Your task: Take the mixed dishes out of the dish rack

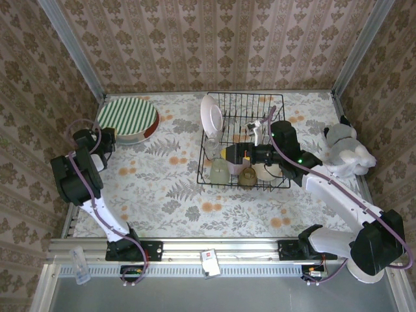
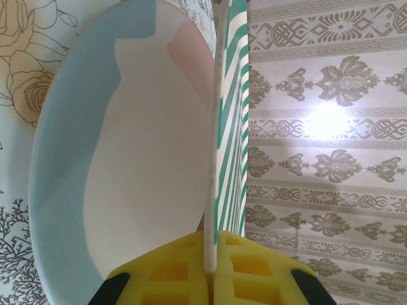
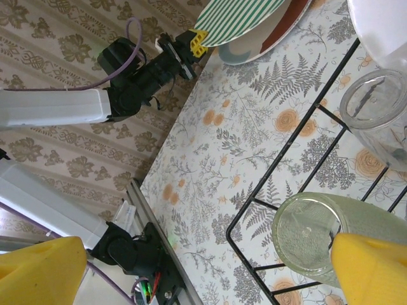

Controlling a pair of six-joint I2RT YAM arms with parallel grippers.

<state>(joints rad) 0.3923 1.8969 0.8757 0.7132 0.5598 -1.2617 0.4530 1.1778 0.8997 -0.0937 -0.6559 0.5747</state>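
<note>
The green-striped plate (image 1: pixel 127 119) hangs just above another plate at the back left; my left gripper (image 1: pixel 107 138) is shut on its near rim. In the left wrist view the yellow pads (image 2: pixel 254 273) pinch the striped plate's edge (image 2: pixel 217 178) above a white plate with blue and pink patches (image 2: pixel 127 178). The black dish rack (image 1: pixel 273 104) holds an upright white plate (image 1: pixel 211 114), a pale green tumbler (image 1: pixel 220 170), an amber cup (image 1: pixel 247 175) and a cream bowl (image 1: pixel 266 170). My right gripper (image 1: pixel 233 155) hovers open over the rack's front; the green tumbler (image 3: pixel 311 238) is below its fingers (image 3: pixel 372 270).
A lumpy white-grey soft toy (image 1: pixel 348 153) sits at the right wall beside the right arm. A second clear tumbler (image 3: pixel 375 108) lies in the rack behind the green one. Patterned walls close in left, back and right. Open tablecloth lies between the plates and the rack (image 1: pixel 169 169).
</note>
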